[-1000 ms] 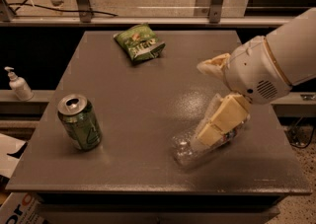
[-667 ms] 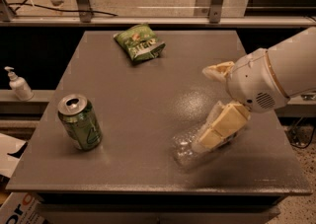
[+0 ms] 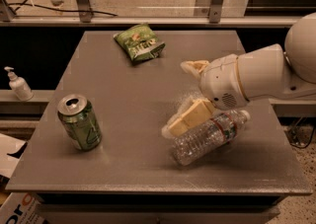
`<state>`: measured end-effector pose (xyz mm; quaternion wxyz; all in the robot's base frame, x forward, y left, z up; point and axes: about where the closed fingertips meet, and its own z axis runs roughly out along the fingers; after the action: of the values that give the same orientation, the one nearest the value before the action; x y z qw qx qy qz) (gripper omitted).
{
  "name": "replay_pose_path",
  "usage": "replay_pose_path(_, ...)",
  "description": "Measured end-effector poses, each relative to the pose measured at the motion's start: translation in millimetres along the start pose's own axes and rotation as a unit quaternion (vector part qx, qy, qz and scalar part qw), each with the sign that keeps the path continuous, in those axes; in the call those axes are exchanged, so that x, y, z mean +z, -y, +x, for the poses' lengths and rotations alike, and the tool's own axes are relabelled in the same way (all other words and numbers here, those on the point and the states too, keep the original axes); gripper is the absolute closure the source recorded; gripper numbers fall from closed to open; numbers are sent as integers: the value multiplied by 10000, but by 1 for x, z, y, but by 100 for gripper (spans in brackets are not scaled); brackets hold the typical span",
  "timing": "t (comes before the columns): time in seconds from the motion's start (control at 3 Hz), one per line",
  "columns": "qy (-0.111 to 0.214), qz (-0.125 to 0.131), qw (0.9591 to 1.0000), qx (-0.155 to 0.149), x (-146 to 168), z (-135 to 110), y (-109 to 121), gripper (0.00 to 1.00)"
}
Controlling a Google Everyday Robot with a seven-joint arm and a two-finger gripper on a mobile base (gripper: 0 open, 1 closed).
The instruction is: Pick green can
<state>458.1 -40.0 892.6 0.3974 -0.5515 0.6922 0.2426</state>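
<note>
Gripper [image 3: 183, 94]: over the right half of the grey table [image 3: 123, 90], at the end of the white arm [image 3: 259, 75] that reaches in from the right edge.
Jaws: spread wide, one pale finger high and the other finger [image 3: 190, 118] low, with nothing between them.
Green can [image 3: 80, 123]: upright near the table's front left corner, well apart from the jaws on their open side. It has a silver top with the opening showing and pale swirl markings on its side; no brand name can be read.
Clear plastic bottle [image 3: 207, 136]: lying on its side just below and right of the lower finger. Whether the finger touches it cannot be told. The label has a red band, and its writing is unreadable.
Green snack bag [image 3: 139, 43]: flat on the far side of the table, beyond the jaws and to their left. Its print is not legible.
White pump bottle [image 3: 19, 85]: on a ledge left of the table, far from the jaws.
</note>
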Motion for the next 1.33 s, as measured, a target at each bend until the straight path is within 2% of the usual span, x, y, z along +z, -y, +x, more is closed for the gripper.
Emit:
replay_pose_path(0.33, 534, -293, 9981, -63, 20, -27, -5, 0)
replay_pose_path(0.67, 850, -677, 9939, -175, 42, -41, -23, 0)
replay_pose_path(1.0, 1047, -1080, 9882, -280, 66, -50, -45, 0)
replay_pose_path(1.33, 1148, -1373, 9831, -385, 88, -59, -64, 0)
